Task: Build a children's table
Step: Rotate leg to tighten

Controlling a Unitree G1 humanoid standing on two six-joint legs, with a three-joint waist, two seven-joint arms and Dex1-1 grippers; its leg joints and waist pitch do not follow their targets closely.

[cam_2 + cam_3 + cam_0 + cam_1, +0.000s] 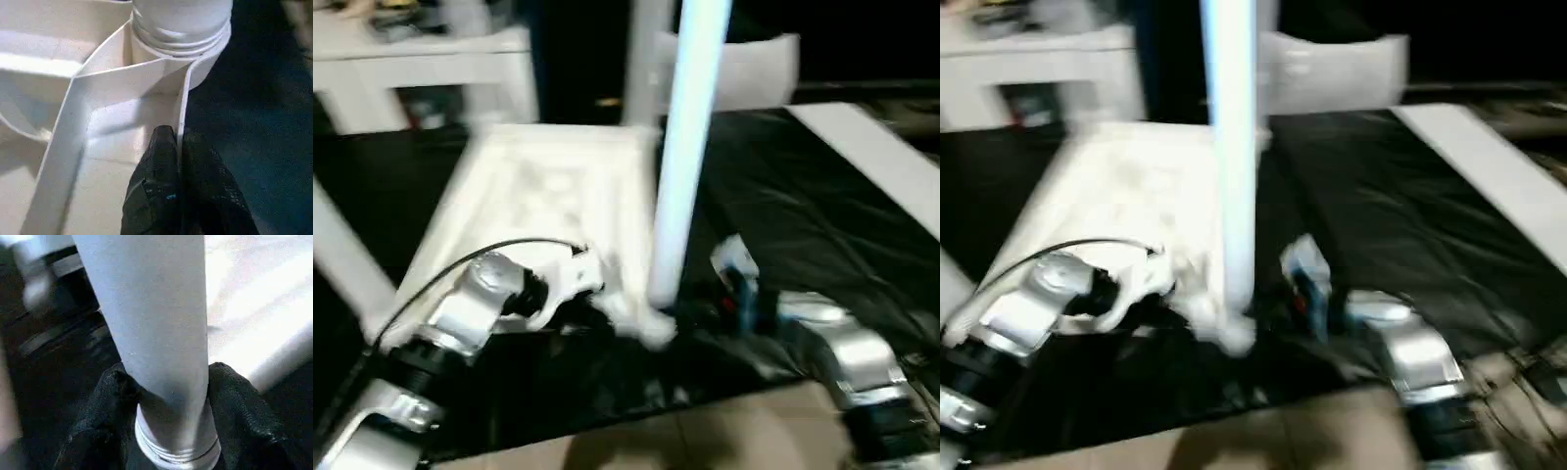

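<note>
The white tabletop [548, 196] lies underside up on the black cloth. A long white leg [680, 166] stands upright in its near right corner socket [195, 68]. My left gripper [179, 139] is shut on the tabletop's raised rim [183, 103] just beside that socket, one finger on each side of the wall. My right gripper [168, 382] is shut on the leg low down, just above its ringed base [176, 450], with a black pad on either side. A second leg [646, 59] rises at the far right corner. Another white leg [342, 255] slants off the left side.
A flat white board strip [881, 157] lies on the black cloth at the right. A grey-white bag [754, 69] sits behind the tabletop, and white furniture [421, 69] stands at the back left. Tan floor [705, 441] shows past the cloth's near edge.
</note>
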